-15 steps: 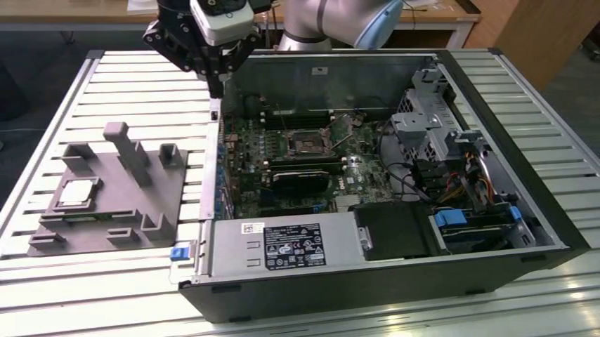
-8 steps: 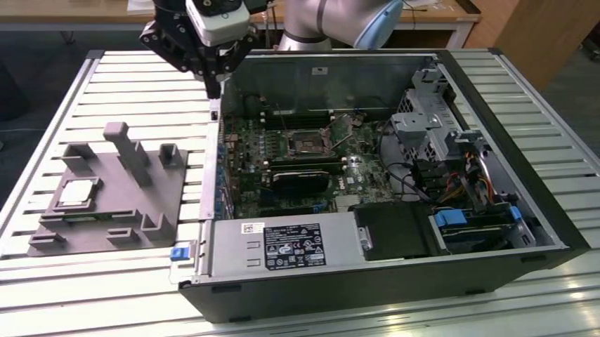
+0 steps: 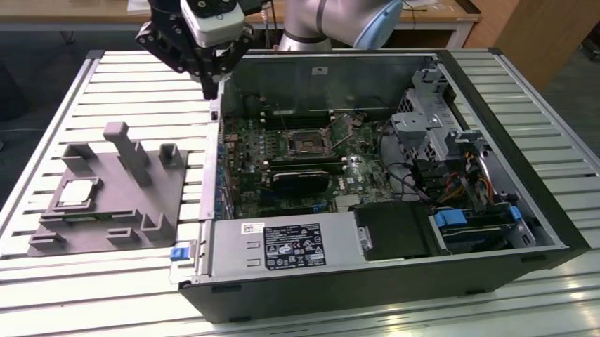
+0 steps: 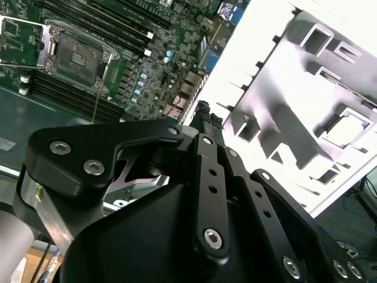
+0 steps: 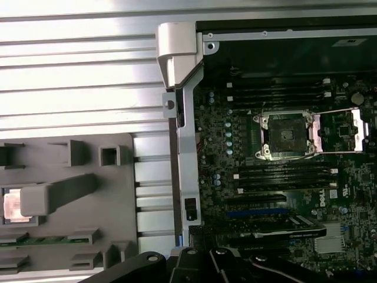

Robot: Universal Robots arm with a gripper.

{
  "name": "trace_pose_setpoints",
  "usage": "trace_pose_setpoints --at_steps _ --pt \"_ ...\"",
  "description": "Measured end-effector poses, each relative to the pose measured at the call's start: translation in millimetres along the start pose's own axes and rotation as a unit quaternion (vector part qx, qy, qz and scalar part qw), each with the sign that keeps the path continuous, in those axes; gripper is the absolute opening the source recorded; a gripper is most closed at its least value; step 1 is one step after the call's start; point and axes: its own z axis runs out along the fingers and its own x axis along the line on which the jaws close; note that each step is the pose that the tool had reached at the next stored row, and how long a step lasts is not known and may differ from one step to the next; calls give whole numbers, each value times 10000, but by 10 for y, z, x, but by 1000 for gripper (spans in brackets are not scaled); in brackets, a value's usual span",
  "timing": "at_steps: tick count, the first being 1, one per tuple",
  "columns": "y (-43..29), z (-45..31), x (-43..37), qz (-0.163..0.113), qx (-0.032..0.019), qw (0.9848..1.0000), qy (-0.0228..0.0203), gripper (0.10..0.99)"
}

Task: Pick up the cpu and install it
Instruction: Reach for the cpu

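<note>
- Gripper [image 3: 210, 90] black, fingertips pinched together, clamping nothing.
- Hangs tip-down from the grey arm [image 3: 328, 21], over the open computer case [image 3: 394, 288] at its wall on the exterior view's left, between tray [image 3: 173, 184] and motherboard [image 3: 246, 151].
- Sits well apart from the cpu [image 3: 77, 193].
- Cpu: small flat square, pale silvery top, darker rim around it; lies flat in a recess of the grey tray, on the exterior view's left, outside the case.
- Tray rests on the slatted table [image 3: 131, 84], just beside the case, with several upright blocks rising from it.
- Socket [image 3: 307, 142] on the motherboard stands open and empty, dark square in a metal frame.
- Exterior view gives the whole layout: case, tray and arm together.
- Second wrist view looks past the gripper [image 4: 204, 112], confirms fingers meeting at the tip; puts socket [image 4: 79, 56] with flipped-back load plate [image 4: 20, 41] on one side, cpu [image 4: 347, 128] in the bright tray [image 4: 283, 88] on the other.
- First wrist view looks straight down: socket [image 5: 287, 134] square-on, cpu [image 5: 12, 207] partly hidden behind a tall upright block [image 5: 56, 193] of the tray [image 5: 118, 200].
</note>
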Motion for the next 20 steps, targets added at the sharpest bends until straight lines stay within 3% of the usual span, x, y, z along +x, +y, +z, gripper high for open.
trace_pose_setpoints --at_steps 20 --pt "-9 13 110 0 1 10000 5 106"
